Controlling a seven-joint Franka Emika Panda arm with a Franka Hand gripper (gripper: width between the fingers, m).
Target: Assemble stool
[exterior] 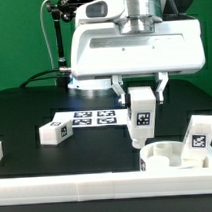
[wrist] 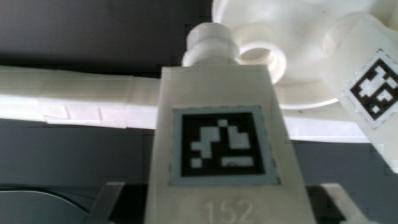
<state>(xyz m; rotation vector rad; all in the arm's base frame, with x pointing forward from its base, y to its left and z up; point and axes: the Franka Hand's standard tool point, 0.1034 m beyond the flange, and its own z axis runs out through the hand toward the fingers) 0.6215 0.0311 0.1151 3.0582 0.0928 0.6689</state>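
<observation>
Progress partial: gripper (exterior: 140, 92) clamped on upright white rectangular plastic leg block (exterior: 142, 114) at thick white round plastic disc seat (exterior: 164, 157). Second leg block (exterior: 198, 133) apparently fitted; third leg block (exterior: 55, 133) lies loose on black table (exterior: 24, 113).

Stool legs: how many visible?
3: a leg upright in the hand; a leg lying at the exterior view's left; a leg standing by the seat at its right. Others may be hidden.

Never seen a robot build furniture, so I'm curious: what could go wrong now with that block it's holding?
1. The held leg, gripped in the pincer, could miss the hole in the seat and jam against the rim.
2. Moving in, it might also knock the upright leg standing at the seat.
</observation>
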